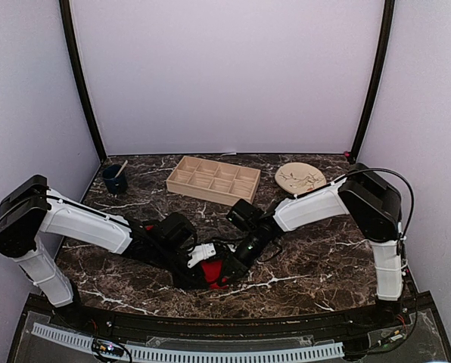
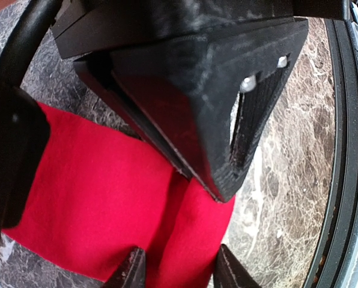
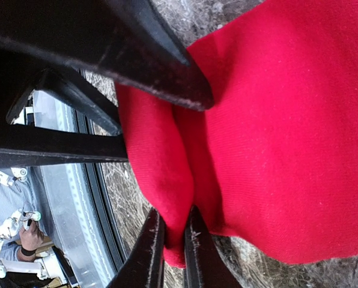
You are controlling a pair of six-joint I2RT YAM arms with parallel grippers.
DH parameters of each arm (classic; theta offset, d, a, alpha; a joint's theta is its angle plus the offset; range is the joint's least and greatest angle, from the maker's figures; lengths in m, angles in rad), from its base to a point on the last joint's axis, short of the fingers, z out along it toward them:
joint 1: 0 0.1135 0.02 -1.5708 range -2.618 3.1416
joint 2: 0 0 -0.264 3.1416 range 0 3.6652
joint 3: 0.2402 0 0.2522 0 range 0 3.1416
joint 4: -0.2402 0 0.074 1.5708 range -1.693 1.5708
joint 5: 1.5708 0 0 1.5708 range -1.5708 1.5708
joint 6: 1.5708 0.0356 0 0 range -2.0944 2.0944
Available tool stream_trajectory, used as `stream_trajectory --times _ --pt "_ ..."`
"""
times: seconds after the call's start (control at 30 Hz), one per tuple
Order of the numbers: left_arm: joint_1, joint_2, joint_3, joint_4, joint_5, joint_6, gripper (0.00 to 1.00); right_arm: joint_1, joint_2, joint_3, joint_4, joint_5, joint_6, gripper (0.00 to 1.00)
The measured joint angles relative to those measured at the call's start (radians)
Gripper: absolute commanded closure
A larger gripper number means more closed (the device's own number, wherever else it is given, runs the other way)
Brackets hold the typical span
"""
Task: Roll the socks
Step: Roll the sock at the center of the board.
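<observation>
With right pincer (image 3: 175, 213), pinches a fold of socks (image 3: 275, 120) tight; with left pincer (image 2: 179, 258), partly open, straddles them on bench (image 2: 281, 180).

Both arms reach inward, right gripper (image 3: 173, 255) pinched tight, left gripper (image 2: 180, 273) parted.

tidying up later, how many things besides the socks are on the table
3: a dark blue cup at the back left, a wooden tray at the back middle, a round plate at the back right. The arms may hide more.
</observation>
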Motion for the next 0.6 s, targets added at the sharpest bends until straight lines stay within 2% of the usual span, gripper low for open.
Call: stream_trajectory --times 0.23,0.33,0.6 --pt "-0.001 0.0 0.0 0.0 0.002 -0.007 0.77 -0.003 0.001 0.0 -0.002 -0.002 -0.003 0.89" --pt "-0.002 0.0 0.0 0.003 0.005 -0.012 0.83 -0.006 0.001 0.0 -0.002 -0.002 -0.003 0.87" --pt "-0.003 0.011 0.0 0.019 0.028 -0.039 0.9 -0.014 0.001 -0.003 -0.002 -0.008 0.007 0.77"
